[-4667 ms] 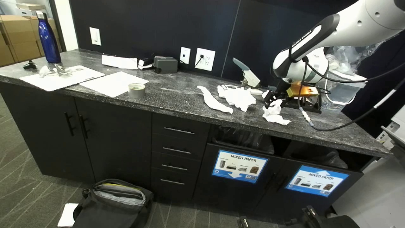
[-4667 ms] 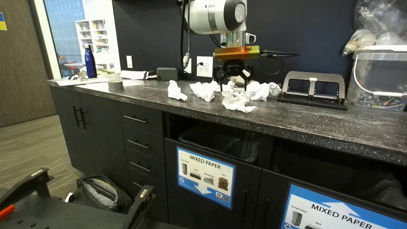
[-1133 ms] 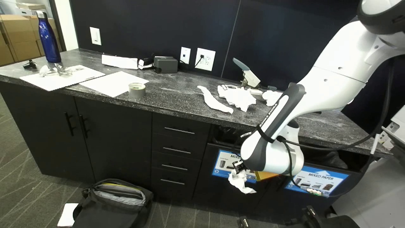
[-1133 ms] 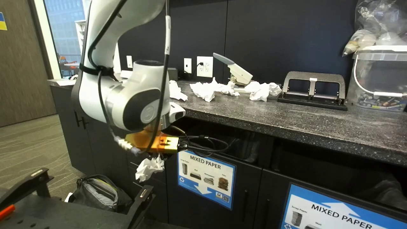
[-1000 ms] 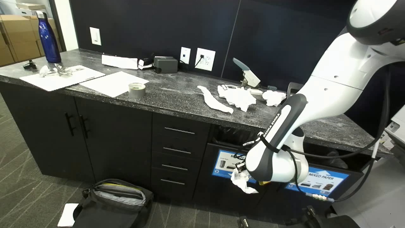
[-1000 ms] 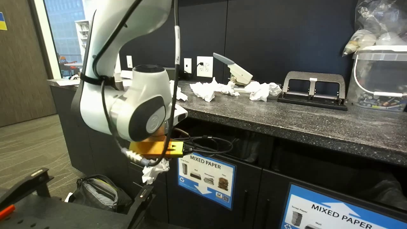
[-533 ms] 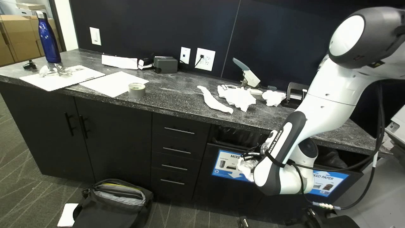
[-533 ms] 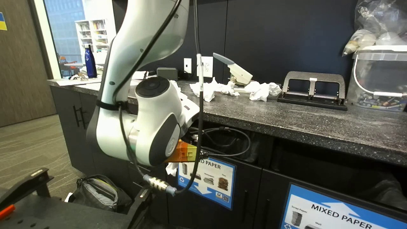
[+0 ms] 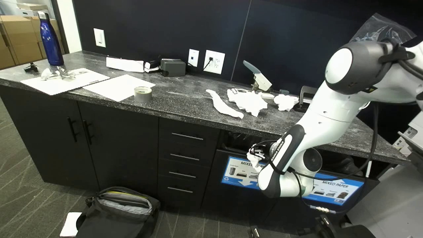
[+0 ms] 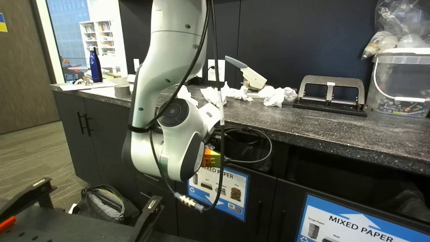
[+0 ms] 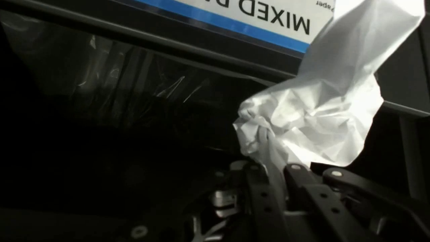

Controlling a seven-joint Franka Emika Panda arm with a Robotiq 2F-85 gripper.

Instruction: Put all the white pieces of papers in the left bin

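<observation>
From where I stand, the arm (image 9: pixel 325 127) reaches down past the front edge of the tabletop (image 9: pixel 185 105), and its end effector (image 11: pixel 277 171) is just beside the open top of the left bin (image 9: pixel 238 205). Its fingers (image 11: pixel 315 195) sit close together, pinching the end of a crumpled white paper (image 11: pixel 322 124); the rest of that sheet juts out beyond the tips, wrinkled and folded, partly covering the blue-framed sign (image 9: pixel 236 170) on the bin front. Whether any of the paper is over the opening, I can't tell. Within that dark opening, near the end effector, a clear plastic liner (image 11: pixel 114 74) catches the light.

Higher and farther back than the end effector, on the tabletop, lie a long white strip (image 9: pixel 224 106), a wide crumpled piece (image 9: pixel 249 101) just beside it, and a small crumpled piece (image 9: pixel 286 101) to the right of those. A stapler (image 10: pixel 254 77) stands behind them, its top arm slanting up. In an exterior view, a hole punch (image 10: pixel 349 81) and a clear bucket (image 10: pixel 403 80) stand well to the right of the end effector, and a twin bin (image 10: pixel 290 208) with a similar sign is lower on that side. Well to the end effector's left are a blue bottle (image 9: pixel 51 43) and a roll of tape (image 9: pixel 143 96); lower on that side, a dark bag (image 9: pixel 115 218) lies open on the floor (image 9: pixel 178 224).
</observation>
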